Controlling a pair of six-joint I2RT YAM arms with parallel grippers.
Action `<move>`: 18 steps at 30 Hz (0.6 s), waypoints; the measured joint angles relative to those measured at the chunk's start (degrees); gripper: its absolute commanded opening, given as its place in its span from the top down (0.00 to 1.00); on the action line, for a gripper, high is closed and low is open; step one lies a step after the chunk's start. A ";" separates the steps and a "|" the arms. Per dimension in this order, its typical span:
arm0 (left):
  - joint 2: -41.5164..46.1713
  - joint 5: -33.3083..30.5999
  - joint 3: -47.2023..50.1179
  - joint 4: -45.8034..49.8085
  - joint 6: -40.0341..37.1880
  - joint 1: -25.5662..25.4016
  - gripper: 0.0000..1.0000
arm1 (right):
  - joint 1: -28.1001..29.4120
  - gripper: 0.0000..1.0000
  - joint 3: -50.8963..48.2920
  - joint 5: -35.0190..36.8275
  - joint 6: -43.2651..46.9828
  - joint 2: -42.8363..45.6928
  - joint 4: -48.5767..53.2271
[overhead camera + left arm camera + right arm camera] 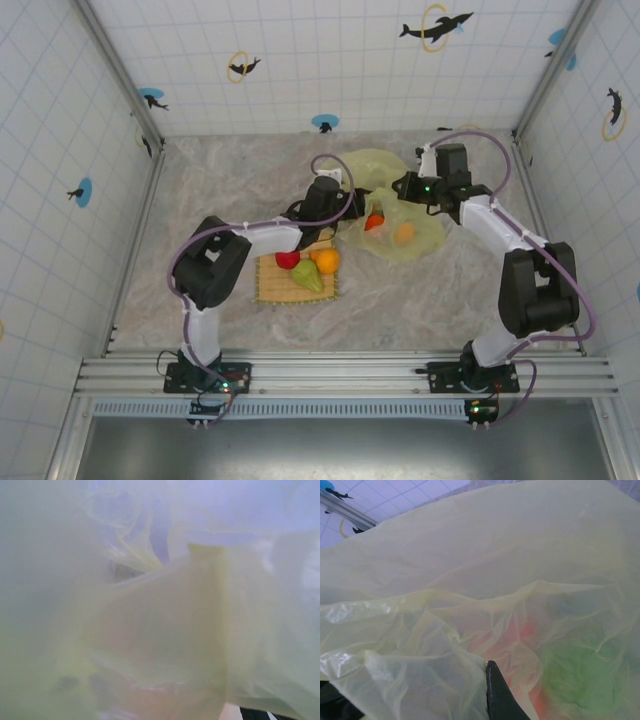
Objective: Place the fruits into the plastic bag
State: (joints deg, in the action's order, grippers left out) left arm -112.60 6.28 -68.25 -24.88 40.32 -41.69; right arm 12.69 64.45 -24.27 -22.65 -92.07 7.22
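Right pincer clamps the plastic bag, its mouth facing left; left pincer reaches inside, state unclear.

Crumpled yellow-green plastic bag holds strawberry and one orange; red apple, second orange, green pear lie outside.

Both arms are the same build. Left arm and right arm: each base is a black block seated on the aluminium rail, with small lit indicators at the rail. The first link beyond the rail is white, followed by a bulky black joint housing, a second white link, and a black wrist unit. A lilac cable loops from each base along the links to the end farthest from the rail. The right wrist carries a green light. Right gripper: black. Its finger tapers to a point.
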 measured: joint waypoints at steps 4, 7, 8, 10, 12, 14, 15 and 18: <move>5.29 0.76 3.91 1.51 -2.84 0.22 0.23 | -1.49 1.00 0.00 0.22 0.63 0.00 0.70; 9.38 1.31 7.06 3.02 -5.14 0.61 0.23 | -2.67 1.00 0.00 0.22 0.92 0.00 1.01; 10.73 1.55 8.09 3.58 -5.81 0.94 0.24 | -2.93 1.00 0.00 0.26 1.05 0.00 1.05; 13.40 2.12 10.14 4.94 -7.04 1.88 0.23 | -3.21 1.00 0.00 0.28 1.14 0.00 1.40; 15.69 2.73 11.91 5.66 -8.11 2.97 0.23 | -3.34 1.00 0.00 0.31 1.25 0.00 1.64; 17.77 3.61 13.51 6.86 -9.31 3.93 0.23 | -3.32 1.00 0.00 0.35 1.29 0.00 1.75; 18.80 4.17 14.21 7.52 -10.14 4.39 0.23 | -3.32 1.00 0.02 0.35 1.29 0.00 1.77; 21.27 5.62 15.65 9.25 -12.07 4.96 0.24 | -3.39 1.00 0.00 0.42 1.25 0.00 1.81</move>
State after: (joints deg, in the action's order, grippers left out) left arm -91.33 11.90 -52.60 -15.64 28.25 -36.73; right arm 9.30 64.45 -23.86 -21.41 -92.07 9.04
